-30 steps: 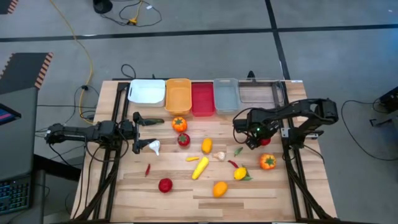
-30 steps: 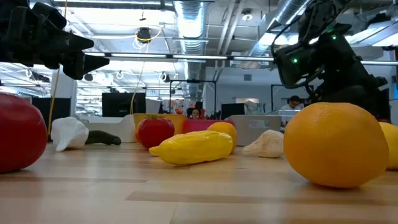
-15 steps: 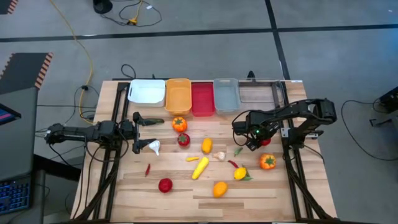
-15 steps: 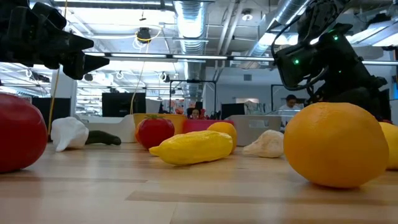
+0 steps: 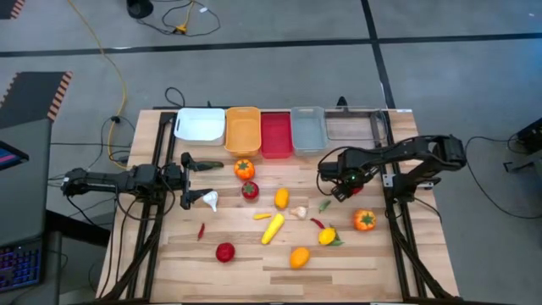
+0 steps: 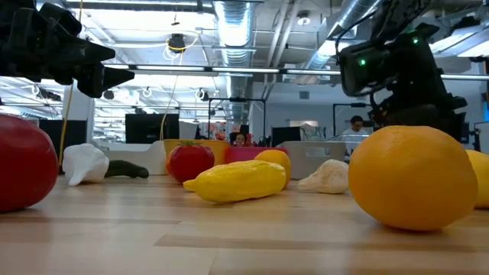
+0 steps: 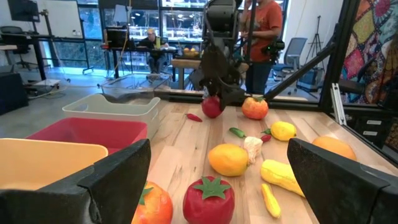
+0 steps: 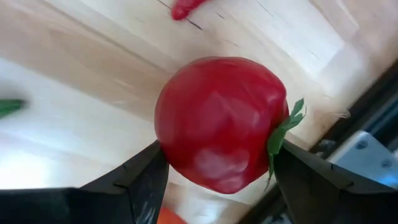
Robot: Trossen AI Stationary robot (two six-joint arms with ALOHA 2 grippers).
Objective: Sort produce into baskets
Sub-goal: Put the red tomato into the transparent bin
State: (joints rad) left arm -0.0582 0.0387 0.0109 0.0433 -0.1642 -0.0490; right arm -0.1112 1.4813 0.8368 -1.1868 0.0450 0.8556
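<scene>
Produce [image 5: 273, 227] scattered mid-table, five baskets [image 5: 242, 130] rowed at the far edge — seemingly empty

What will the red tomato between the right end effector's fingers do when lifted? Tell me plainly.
The red tomato looks smooth, glossy and round, so it may slip or turn between the fingers of the right end effector. It probably stays stiff: no dent shows where they meet it. If released on the table, it would likely roll.
</scene>
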